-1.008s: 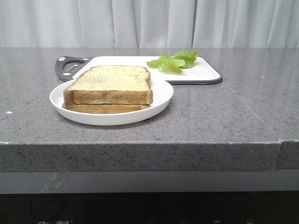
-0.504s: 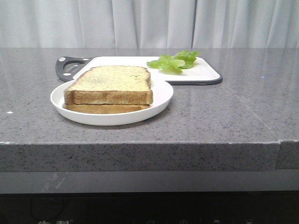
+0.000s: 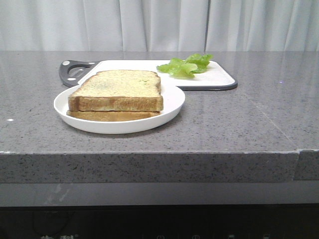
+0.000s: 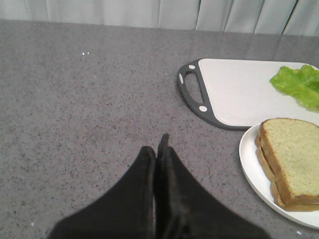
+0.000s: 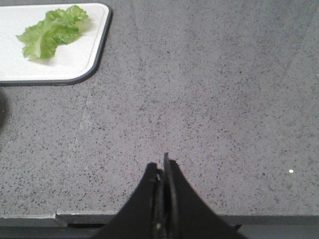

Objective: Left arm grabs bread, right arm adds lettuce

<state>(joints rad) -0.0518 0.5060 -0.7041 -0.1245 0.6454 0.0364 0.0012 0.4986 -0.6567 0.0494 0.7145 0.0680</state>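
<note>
Bread [image 3: 117,83] lies on the plate [image 3: 172,102]; lettuce [image 3: 187,64] behind it. Left gripper [image 4: 160,149] and right gripper [image 5: 163,168] jaws clenched, empty.

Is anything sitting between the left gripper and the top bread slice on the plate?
Nothing visible. Only bare counter lies between the shut left gripper and the plate; the bread lies uncovered on top of a second slice.

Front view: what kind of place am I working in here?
Probably a kitchen-style counter: grey speckled stone countertop, white cutting board with a dark handle, two toast slices stacked on a round white plate.
</note>
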